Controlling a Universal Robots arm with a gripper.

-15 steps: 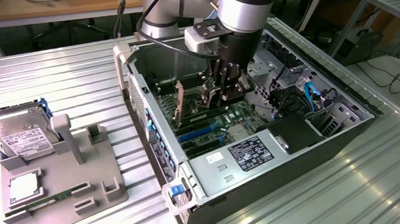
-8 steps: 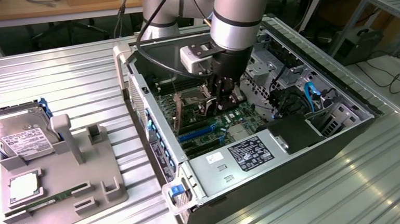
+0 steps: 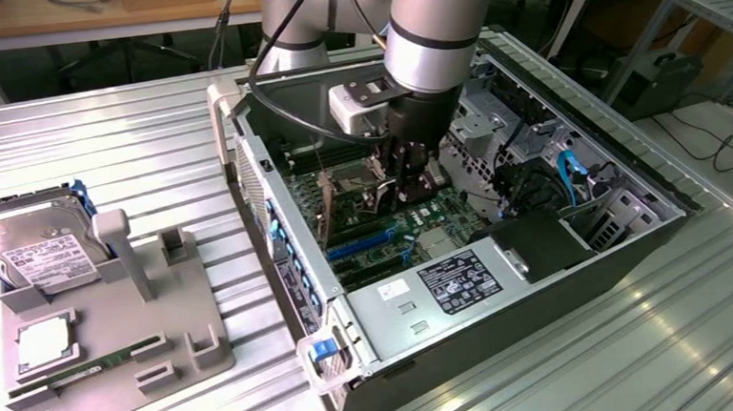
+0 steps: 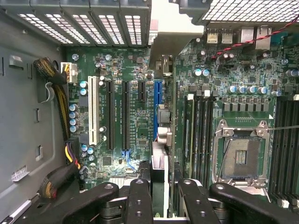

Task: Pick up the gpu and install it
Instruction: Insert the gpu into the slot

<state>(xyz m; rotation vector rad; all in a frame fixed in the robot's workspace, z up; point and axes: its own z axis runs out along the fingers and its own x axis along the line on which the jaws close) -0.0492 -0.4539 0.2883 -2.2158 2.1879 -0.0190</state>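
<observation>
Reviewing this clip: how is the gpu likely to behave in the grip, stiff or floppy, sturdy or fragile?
The gpu, edge-on between the fingers of the gripper, looks straight, so it is probably stiff. Being so thin, it is likely fragile under sideways force. Held by a narrow edge, it may tilt above the blue slot.

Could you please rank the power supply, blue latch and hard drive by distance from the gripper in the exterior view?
The gripper holds the gpu.
1. Power supply, inside the case.
2. Blue latch, case's near corner.
3. Hard drive, grey holder, exterior view's left.
</observation>
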